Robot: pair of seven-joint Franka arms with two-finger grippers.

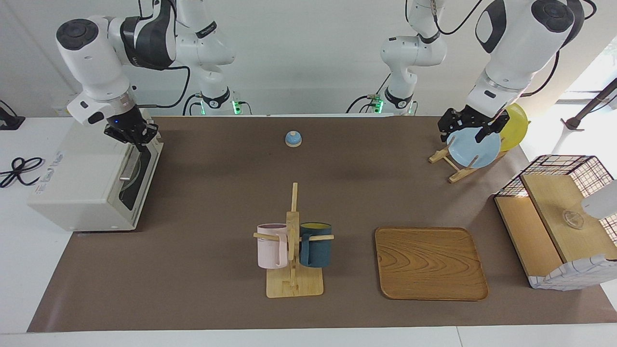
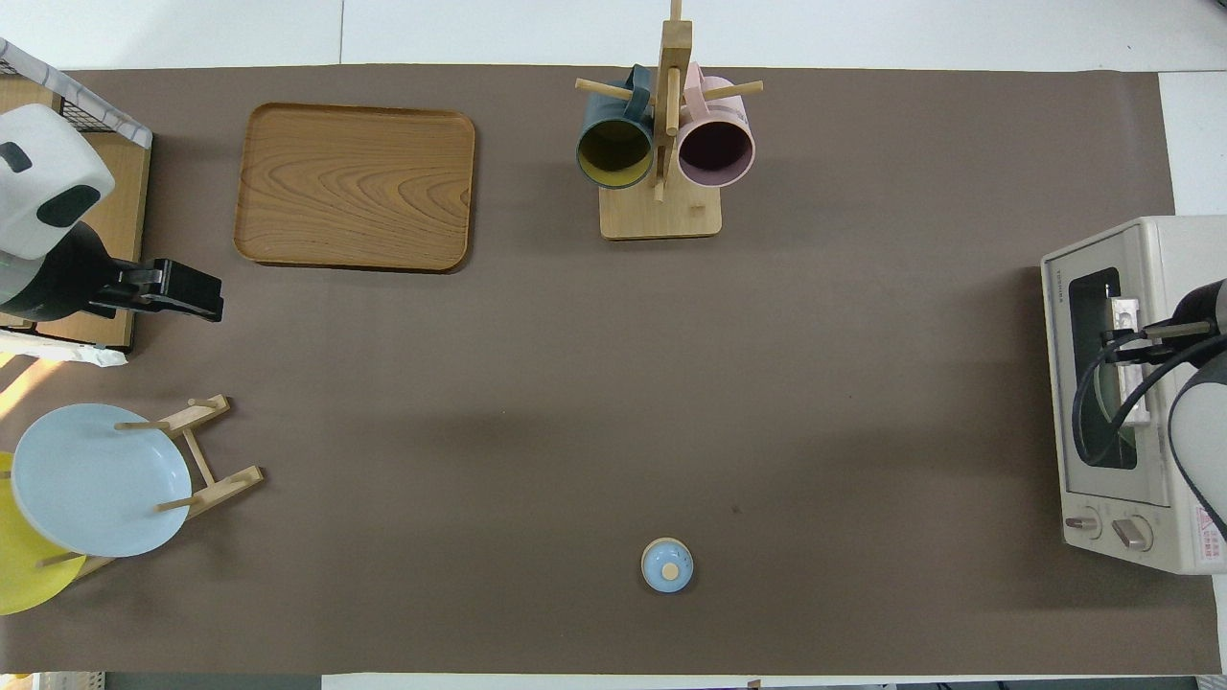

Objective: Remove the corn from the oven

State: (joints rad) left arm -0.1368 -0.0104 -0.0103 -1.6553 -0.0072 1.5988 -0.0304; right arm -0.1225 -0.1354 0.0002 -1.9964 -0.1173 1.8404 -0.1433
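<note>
White wall along the robots' end, arm bases against it with green lights, daylight at the left arm's end. Brown mat (image 1: 217, 193) over nearly all of the white counter (image 1: 29, 270).

Nearest the robots – a small blue bell (image 1: 293, 139) mid-counter. Toward the left arm's end, a wooden plate rack (image 1: 450, 166) with a blue plate (image 1: 475, 149) and a yellow plate (image 1: 516, 126) on edge. Left gripper (image 1: 465, 129) waiting in the air by that rack, fingers spread, holding nothing.

At the right arm's end, the oven (image 1: 82, 178), door shut. Right gripper (image 1: 140, 142) down at the door's upper edge by the handle (image 1: 131, 161), fingers pressed together; cannot tell whether anything is caught between them. Corn not to be seen in either view – only a pale round shape through the dark glass.

Farther out, a mug stand (image 1: 292, 241) with a pink mug (image 1: 271, 246) and a dark blue mug (image 1: 315, 245), then a wooden tray (image 1: 430, 262), then a wire-and-wood basket (image 1: 559, 217) at the left arm's end.

Only in the facing view: wall, arm bases, a black cable (image 1: 17, 169) on the bare counter beside the oven. Only in the overhead view: the oven's two knobs (image 2: 1112, 527) and a warning sticker (image 2: 1208, 532), with the right arm and its hose over the door.
</note>
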